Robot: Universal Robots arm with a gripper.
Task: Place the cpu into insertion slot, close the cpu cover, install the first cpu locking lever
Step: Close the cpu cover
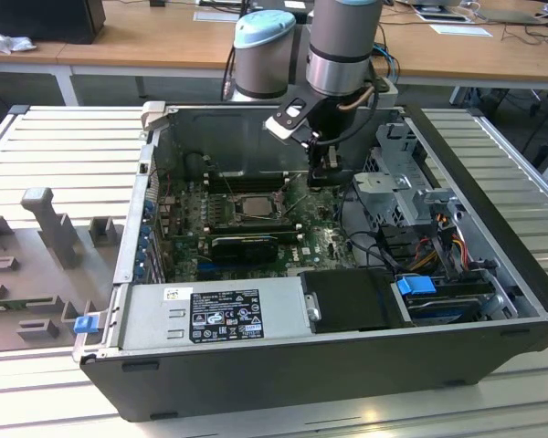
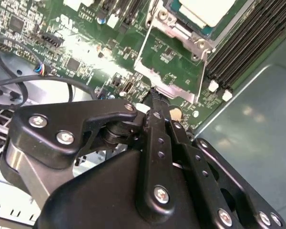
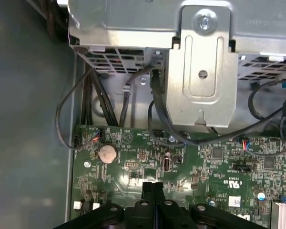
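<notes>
table: slatted metal table point(image 1: 64, 137), carries the case.
case: open computer case point(image 1: 256, 374) lying on its side, panel off; all task parts sit inside it.
motherboard: green motherboard point(image 1: 315, 239) on the case floor, up against the far wall.
arm: reaches down into the case over the board's edge on the exterior view's right, just beside the metal drive cage point(image 3: 202, 86).
gripper: gripper point(image 2: 155, 95) fingers pressed together, nothing between them. Tip is low over the board at the cover's free edge; touching or just off it, cannot tell.
cpu cover: cpu cover point(image 2: 169, 87) swung open away from the slot, hinge side at the slot, board visible through its window.
insertion slot: insertion slot point(image 1: 230, 208) mid-board, toward the board's far edge, just beside the long black memory slots point(image 2: 248, 43).
cpu: cpu point(image 2: 210, 8) lies flat in the slot, pale face up; looks seated.
step: judged to be closing the cover. Placing looks done; lever not yet installed.
move calls for: a push on the cover's free edge to tip it about the hinge and down flat over the cpu. The fingertip has to stay on the thin metal rim and not slip onto board parts.
</notes>
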